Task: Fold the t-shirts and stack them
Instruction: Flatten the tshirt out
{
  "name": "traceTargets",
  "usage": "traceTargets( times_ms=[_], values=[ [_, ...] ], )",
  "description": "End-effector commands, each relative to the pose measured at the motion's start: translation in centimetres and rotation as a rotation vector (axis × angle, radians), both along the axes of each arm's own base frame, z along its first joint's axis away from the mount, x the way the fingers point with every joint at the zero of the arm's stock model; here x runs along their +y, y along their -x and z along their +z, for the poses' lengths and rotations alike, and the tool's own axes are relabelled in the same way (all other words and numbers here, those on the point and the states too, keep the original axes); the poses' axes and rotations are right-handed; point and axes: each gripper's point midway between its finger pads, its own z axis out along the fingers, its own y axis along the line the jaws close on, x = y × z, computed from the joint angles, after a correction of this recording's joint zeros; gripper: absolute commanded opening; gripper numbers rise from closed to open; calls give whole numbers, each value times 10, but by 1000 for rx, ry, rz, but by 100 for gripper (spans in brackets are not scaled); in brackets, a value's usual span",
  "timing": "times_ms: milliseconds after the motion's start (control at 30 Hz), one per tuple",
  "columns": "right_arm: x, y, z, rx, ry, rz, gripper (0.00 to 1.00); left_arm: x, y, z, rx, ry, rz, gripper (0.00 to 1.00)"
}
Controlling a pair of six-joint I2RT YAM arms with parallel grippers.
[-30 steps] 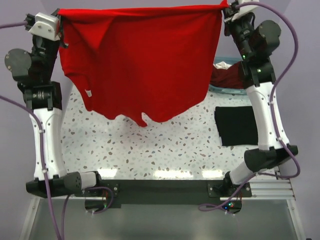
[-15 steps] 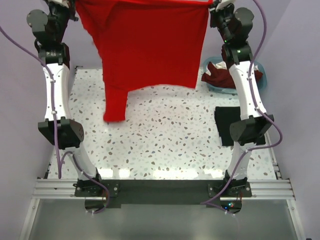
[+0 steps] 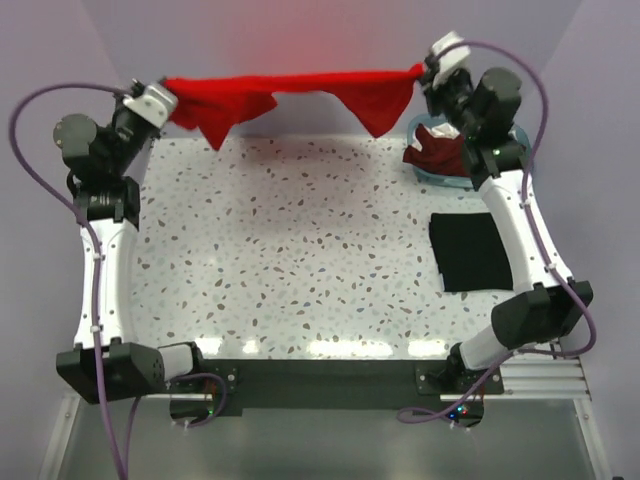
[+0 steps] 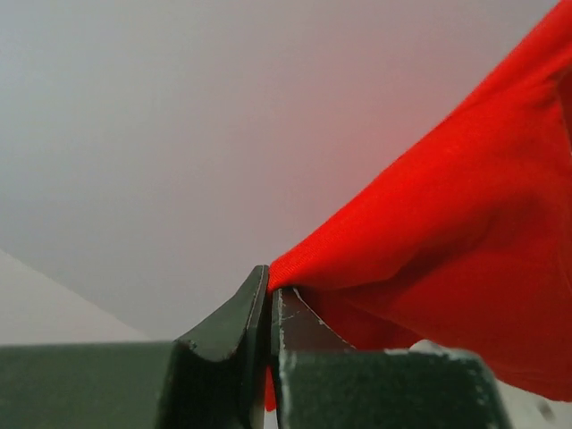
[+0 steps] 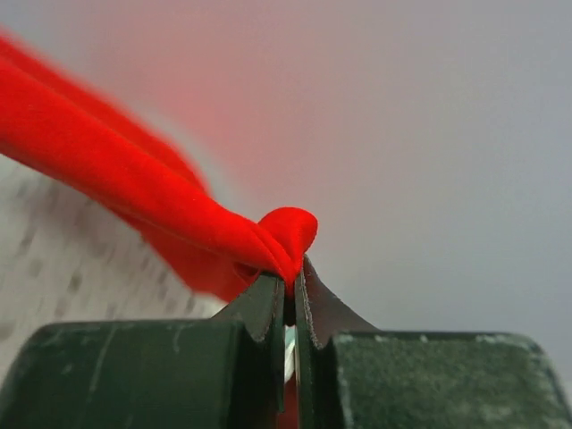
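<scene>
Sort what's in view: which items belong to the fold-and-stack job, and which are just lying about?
Job:
- red t-shirt, stretched between left pincer and right pincer, both clamped on it
- black t-shirt, folded flat on the table
- maroon t-shirt, bunched in the basket

Lying about:
- light blue basket
- speckled table

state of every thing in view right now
red t-shirt, unfolded, held stretched between both arms
black t-shirt, folded flat on the table
light blue basket, upright on the table
maroon t-shirt, crumpled in the light blue basket
left fingers, shut on the red t-shirt
right fingers, shut on the red t-shirt
</scene>
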Motion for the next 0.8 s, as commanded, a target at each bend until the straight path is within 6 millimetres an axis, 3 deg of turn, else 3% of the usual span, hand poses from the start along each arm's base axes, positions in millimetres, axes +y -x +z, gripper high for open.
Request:
traceTargets(
  times_ms=[0, 67, 100, 133, 167, 200, 233, 267, 333, 500, 633, 767],
  values=[
    [12, 34, -130, 306, 217, 161, 0, -11, 18, -141, 370, -259, -102, 7],
    [9, 54, -167, 392, 321, 196, 0, -20, 39, -180, 503, -294, -176, 11],
    [8, 81, -207, 536, 368, 260, 0, -28, 64, -212, 633, -343, -258, 14],
    [6, 97, -214, 544, 447, 302, 10, -31, 76, -224, 696, -350, -297, 23],
    [4, 111, -225, 593, 474, 330, 31, -34, 94, -243, 821, -342, -345, 31],
    [1, 135, -242, 684, 502, 372, 55, -34, 101, -251, 878, -338, -362, 47],
    [-3, 143, -243, 673, 545, 390, 98, -35, 106, -259, 931, -325, -375, 90],
    [-3, 149, -246, 684, 559, 397, 99, -34, 113, -271, 1017, -291, -384, 100],
    [-7, 158, -254, 727, 574, 412, 99, -33, 115, -281, 1064, -266, -381, 100],
    [-3, 144, -278, 888, 514, 395, 94, -31, 106, -305, 1120, -166, -317, 100],
    [3, 126, -311, 1058, 482, 348, 75, -34, 118, -338, 1229, -178, -347, 86],
    [10, 97, -344, 1149, 469, 284, 65, -65, 135, -378, 1312, -250, -388, 79]
  ],
)
